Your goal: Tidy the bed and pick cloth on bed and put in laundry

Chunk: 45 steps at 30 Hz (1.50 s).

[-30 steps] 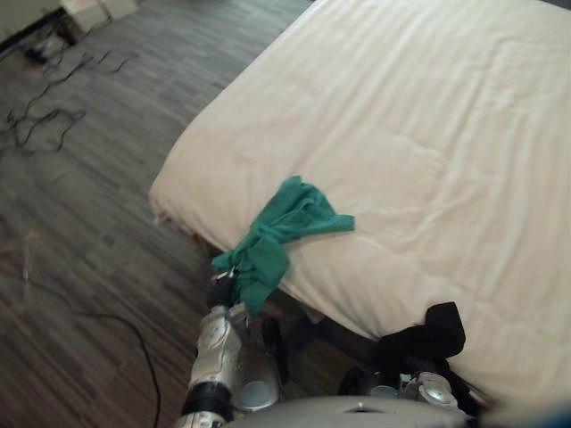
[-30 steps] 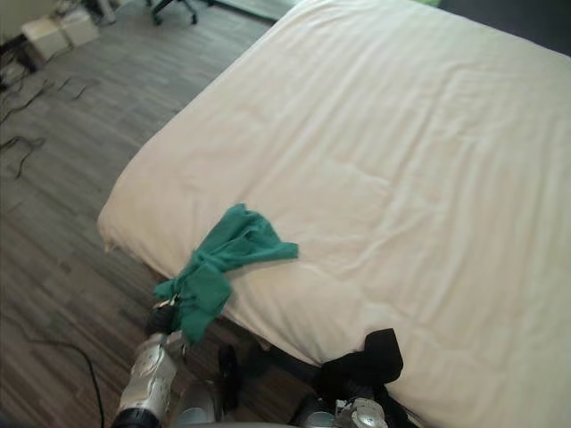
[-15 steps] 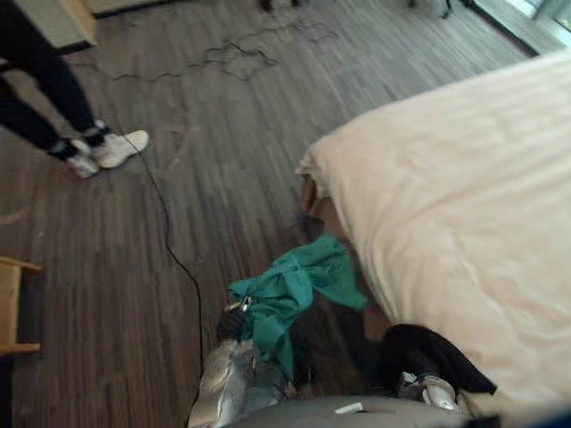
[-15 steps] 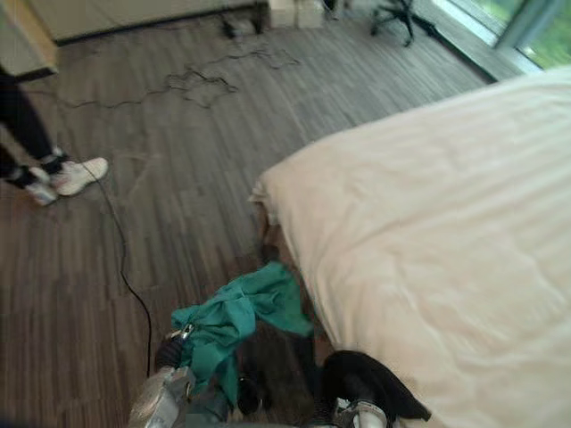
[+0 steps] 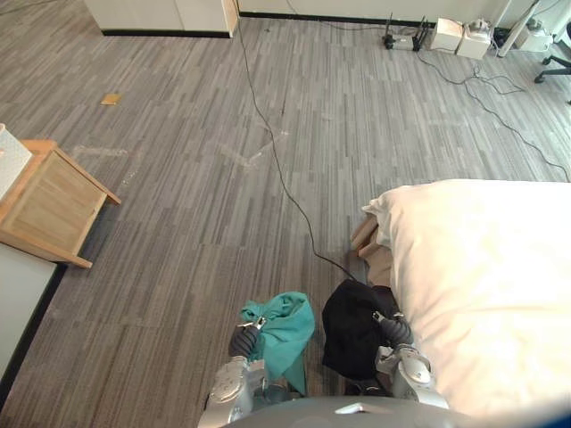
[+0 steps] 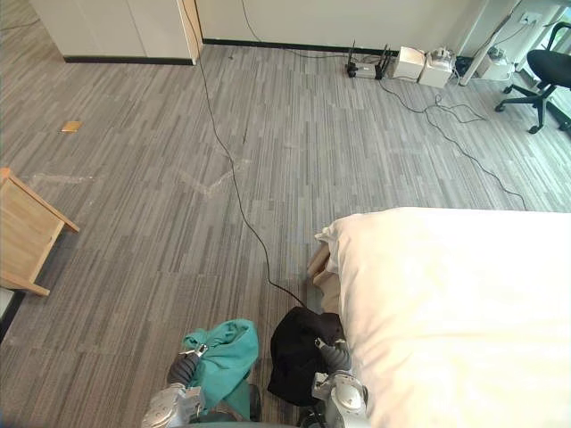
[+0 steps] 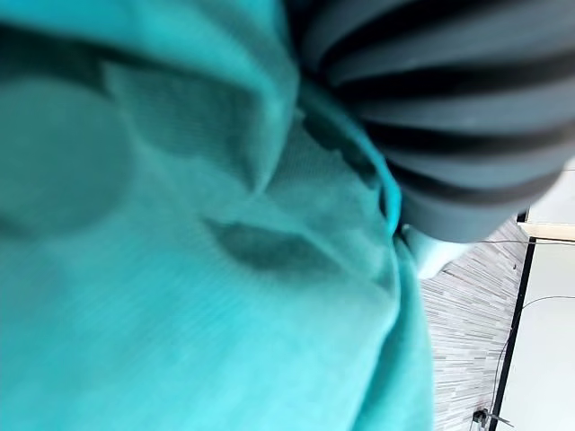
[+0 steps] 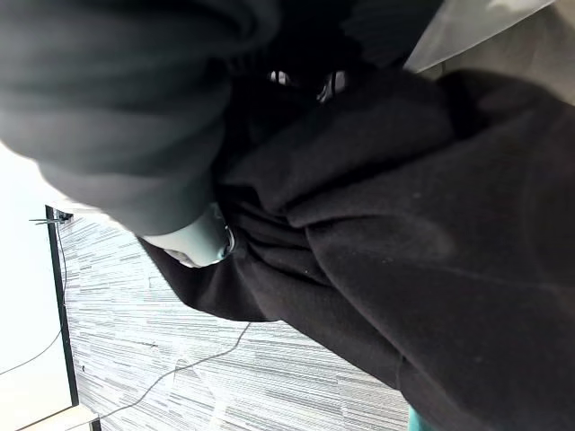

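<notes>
A green cloth (image 5: 284, 332) hangs over the floor, bunched in my left hand (image 5: 243, 340), whose fingers are curled round its top edge. In the left wrist view the green cloth (image 7: 180, 269) lies right against the hand's ribbed cover. A black cloth (image 5: 351, 326) hangs beside it, gripped by my right hand (image 5: 393, 332), and the black cloth (image 8: 377, 251) drapes over that hand in the right wrist view. Both hands are low in front of me, by the corner of the white bed (image 5: 486, 285).
A light wooden side table (image 5: 49, 205) stands on the grey plank floor at the left. A black cable (image 5: 287, 169) runs across the floor toward the bed's corner. White boxes (image 5: 459, 37) and loose cords lie by the far wall, with an office chair (image 6: 544, 76) at the far right.
The camera has swung left from the bed to the open floor. The green cloth has come off the bed edge and now hangs from my left hand. A person's legs have left the view.
</notes>
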Motion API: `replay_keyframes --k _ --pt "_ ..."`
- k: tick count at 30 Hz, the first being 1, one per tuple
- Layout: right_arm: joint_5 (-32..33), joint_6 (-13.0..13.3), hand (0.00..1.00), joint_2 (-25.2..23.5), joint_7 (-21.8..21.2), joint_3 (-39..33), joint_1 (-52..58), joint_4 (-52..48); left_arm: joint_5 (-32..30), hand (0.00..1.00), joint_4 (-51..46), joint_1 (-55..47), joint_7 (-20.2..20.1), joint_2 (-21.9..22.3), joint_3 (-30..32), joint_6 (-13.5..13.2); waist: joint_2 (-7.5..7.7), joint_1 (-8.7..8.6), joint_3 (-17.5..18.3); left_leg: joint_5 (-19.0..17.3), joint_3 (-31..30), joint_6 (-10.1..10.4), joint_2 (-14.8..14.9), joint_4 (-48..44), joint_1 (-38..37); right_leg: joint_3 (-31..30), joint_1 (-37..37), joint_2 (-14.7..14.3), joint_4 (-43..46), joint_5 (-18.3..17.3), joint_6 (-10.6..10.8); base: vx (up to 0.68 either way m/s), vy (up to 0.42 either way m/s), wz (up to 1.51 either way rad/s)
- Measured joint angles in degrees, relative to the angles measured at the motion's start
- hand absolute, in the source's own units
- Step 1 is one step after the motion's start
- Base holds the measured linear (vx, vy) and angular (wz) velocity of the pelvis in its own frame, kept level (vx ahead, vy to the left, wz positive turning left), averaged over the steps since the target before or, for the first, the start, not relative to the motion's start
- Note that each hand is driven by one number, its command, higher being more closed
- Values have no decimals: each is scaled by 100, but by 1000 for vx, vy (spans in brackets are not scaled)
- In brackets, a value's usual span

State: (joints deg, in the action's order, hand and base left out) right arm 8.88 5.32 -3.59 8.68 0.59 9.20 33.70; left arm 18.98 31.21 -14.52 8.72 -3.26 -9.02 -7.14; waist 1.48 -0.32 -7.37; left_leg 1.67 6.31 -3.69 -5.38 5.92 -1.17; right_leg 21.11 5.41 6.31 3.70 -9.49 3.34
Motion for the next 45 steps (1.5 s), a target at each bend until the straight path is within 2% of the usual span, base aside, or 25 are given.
replay_keyframes --k 7,11,13,14,15,16,17,18,20,21,23,25,27,28,30,32,33,35,37,38,39,41,43,44,45 --pt "-5 0 100 5 35 5 109 0 -37 100 0 -34 28 28 -3 0 -10 5 -7 0 30 0 6 -28 -56 -11 64 -7 -20 2 -3 0 0 0" --pt "-22 2 100 25 127 16 274 -1 -200 100 -7 -115 77 53 -13 1 -92 13 -41 -1 44 2 27 -29 -166 -20 179 -34 -42 8 -14 -12 -18 -2" --pt "-47 2 100 68 181 52 340 -2 -279 100 -22 -168 161 53 -65 1 -150 74 -60 -19 96 30 52 -38 -183 -86 181 -60 -17 -1 -32 -58 -43 -10" --pt "-121 3 100 117 215 73 371 -2 -284 100 -42 -169 197 52 -66 2 -166 121 -82 -103 120 123 60 -237 -58 -138 135 -54 25 -11 -52 -74 -27 -2" --pt "-129 6 100 205 264 163 394 -31 -284 100 -120 -167 261 63 -77 3 -176 130 -110 -372 119 230 93 -755 226 -133 91 -76 39 -20 -80 -60 -33 3" --pt "-132 10 100 303 294 217 414 -93 -284 100 -230 -167 297 91 -75 2 -223 149 -195 -653 129 251 168 -1389 505 -138 105 -119 29 -29 -119 -66 -27 7" --pt "-140 11 100 410 333 261 398 -118 -284 100 -334 -170 318 109 -66 0 -290 203 -285 -922 173 391 292 -2169 858 -136 130 -157 22 -69 -207 -79 -28 4" --pt "-169 11 100 480 382 273 387 -118 -284 100 -352 -128 339 120 -66 0 -345 273 -353 -996 273 511 414 -2808 1158 -135 150 -193 25 -100 -260 -86 -11 5" --pt "-288 9 100 502 446 245 393 -117 -282 100 -354 -87 419 153 -47 1 -386 322 -468 -990 306 525 517 -3405 1404 -132 287 -230 17 -146 -326 -32 -10 4" --pt "-339 3 100 504 470 196 392 -118 -281 100 -354 -49 449 164 -39 3 -346 358 -502 -1056 313 572 549 -3543 1447 -137 327 -212 16 -168 -330 12 13 -5" --pt "-351 1 100 505 533 143 326 -128 -284 100 -353 -29 511 166 -34 4 -407 408 -502 -1209 362 444 597 -3347 1423 -169 318 -210 40 -212 -328 68 66 -12" --pt "-352 -24 100 461 560 49 188 -96 -289 100 -339 57 536 166 46 5 -308 430 -601 -1154 412 408 561 -2768 1507 -192 307 -28 82 -282 -252 88 102 -7" --pt "-353 -25 100 475 586 -25 177 -99 -298 100 -334 83 536 187 52 3 -309 451 -623 -591 421 499 618 -1944 1683 -199 325 83 97 -406 -100 218 169 6" --pt "-358 -51 100 530 631 -17 184 5 -442 100 -259 85 542 209 58 6 -313 512 -543 -377 580 193 510 -1879 1700 -243 342 241 67 -500 36 288 196 11" --pt "-378 -59 100 516 644 -16 191 7 -477 100 -266 147 548 211 88 -1 -224 552 -536 -553 621 87 409 -2021 1835 -349 311 303 -23 -405 95 360 155 7" --pt "-518 -73 100 400 636 3 182 111 -493 100 -258 184 546 181 195 7 -73 608 -543 -719 728 -242 190 -2210 1777 -536 513 522 -160 -216 404 453 139 17" --pt "-541 -90 100 383 629 3 182 150 -493 100 -258 176 549 204 227 8 -37 611 -514 -782 733 -260 117 -2183 1702 -599 524 592 -74 -159 499 408 143 7" --pt "-586 -90 100 370 622 6 152 273 -494 100 -249 120 573 223 237 6 -66 625 -492 -1068 729 -237 112 -1952 1262 -784 179 710 1177 -157 528 373 172 -15" --pt "-615 -103 100 370 622 -11 165 406 -496 100 -220 85 655 147 232 6 -45 593 -481 -1187 704 -239 98 -1652 779 -925 -458 919 2918 150 711 375 158 -9" --pt "-695 -124 100 372 622 -13 206 462 -498 100 -126 71 672 91 185 4 -30 523 -472 -1281 616 -223 84 -1507 412 -943 -938 1062 4180 275 653 491 119 16" --pt "-729 -127 100 368 620 -22 210 429 -498 100 -34 43 678 26 174 9 -16 417 -459 -1364 491 -218 82 -1419 139 -880 -1285 1130 5042 150 457 440 54 31" --pt "-745 -113 100 368 628 -89 166 404 -498 100 -5 24 705 -65 180 21 -14 240 -468 -1426 173 -234 103 -1269 -277 -605 -1777 1150 5786 -160 84 461 -33 60" --pt "-744 -110 100 368 643 -236 137 326 -495 100 -3 56 770 -26 180 22 -108 174 -527 -1435 -43 -240 264 -1255 -599 -355 -2209 977 5657 -520 -98 433 -107 60" --pt "-744 -66 100 417 659 -241 63 326 -495 100 9 123 778 -6 179 22 -186 116 -572 -1448 -107 -218 408 -1309 -738 -202 -2361 836 5330 -604 -167 422 -154 58" --pt "-743 -51 100 465 679 -240 -36 328 -496 100 108 151 776 3 176 18 -306 92 -642 -1465 -169 -182 623 -1419 -906 -59 -2577 589 4527 -611 -188 436 -163 61"
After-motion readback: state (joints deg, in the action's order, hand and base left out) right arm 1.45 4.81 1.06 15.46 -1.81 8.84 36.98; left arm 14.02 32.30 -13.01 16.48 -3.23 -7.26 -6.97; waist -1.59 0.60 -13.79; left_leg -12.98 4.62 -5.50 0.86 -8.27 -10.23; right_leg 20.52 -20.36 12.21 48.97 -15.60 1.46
